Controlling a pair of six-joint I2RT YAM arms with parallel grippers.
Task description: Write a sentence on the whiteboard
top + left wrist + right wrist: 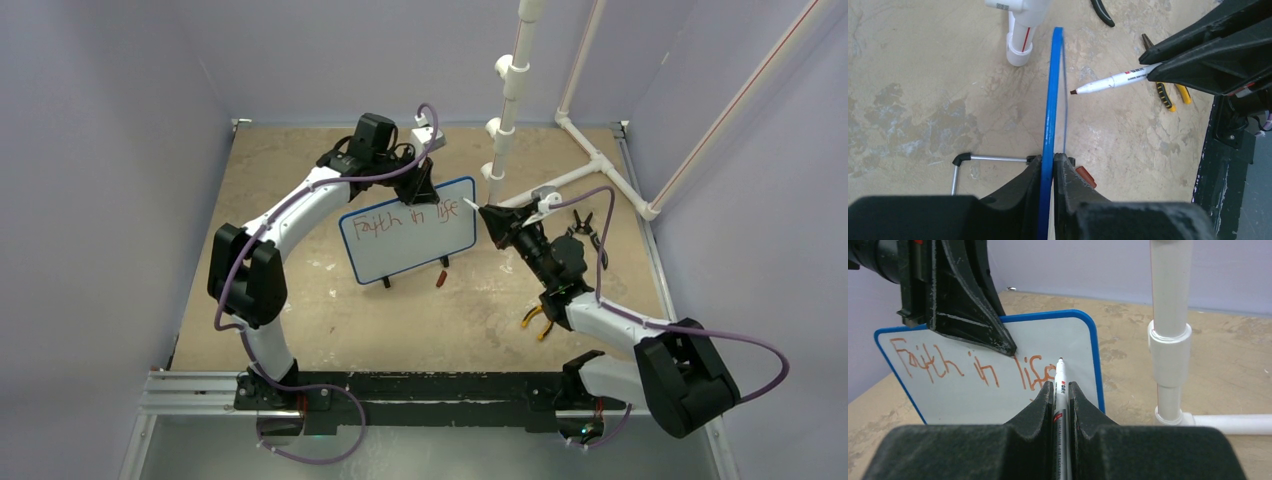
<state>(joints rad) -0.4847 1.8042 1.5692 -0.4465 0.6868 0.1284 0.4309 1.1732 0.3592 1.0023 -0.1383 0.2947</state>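
Note:
The whiteboard (410, 245) stands upright on its feet mid-table, white with a blue rim (1052, 100). Red writing, the sentence (405, 216), runs along its top and reads "Faith in life" (948, 365). My left gripper (418, 190) is shut on the board's top edge, with the blue rim pinched between its jaws (1053, 159). My right gripper (497, 222) is shut on a white marker (1060, 385). The marker (1110, 82) points at the board's face just right of "life", and a small gap shows between tip and board.
A white PVC pipe frame (510, 90) rises behind the board's right end. Yellow-handled pliers (535, 322) lie under the right arm, and black pliers (585, 228) lie beyond it. A red cap (441, 278) lies by the board's foot. Walls enclose three sides.

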